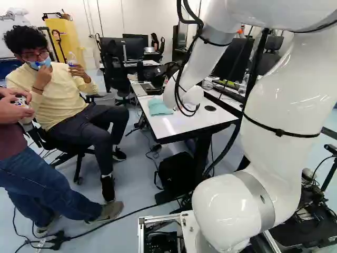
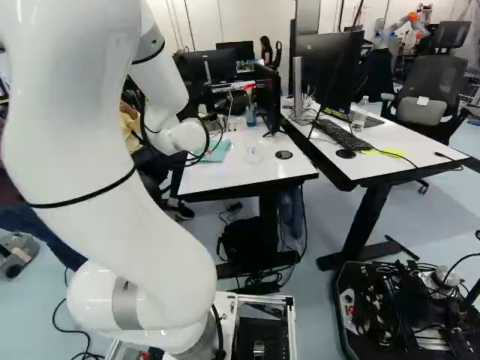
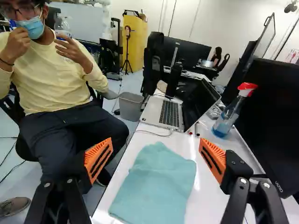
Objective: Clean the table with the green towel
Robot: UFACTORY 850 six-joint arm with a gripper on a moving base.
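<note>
Green towel (image 3: 156,186) lies near the table (image 3: 208,196) edge, apart from the laptop (image 3: 169,113).

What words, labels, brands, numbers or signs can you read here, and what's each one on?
Black screen beside the spray bottle: a brand name on its lower edge, which I don't read out.
Back monitor: a small mark, too small to read.
Laptop keyboard: key markings too small to read.
Green towel: no print visible.

In both base views the arm (image 1: 284,100) hides the end effector (image 3: 155,150); the wrist view's edges crop the green towel (image 3: 154,186) and black monitor (image 3: 275,116).
</note>
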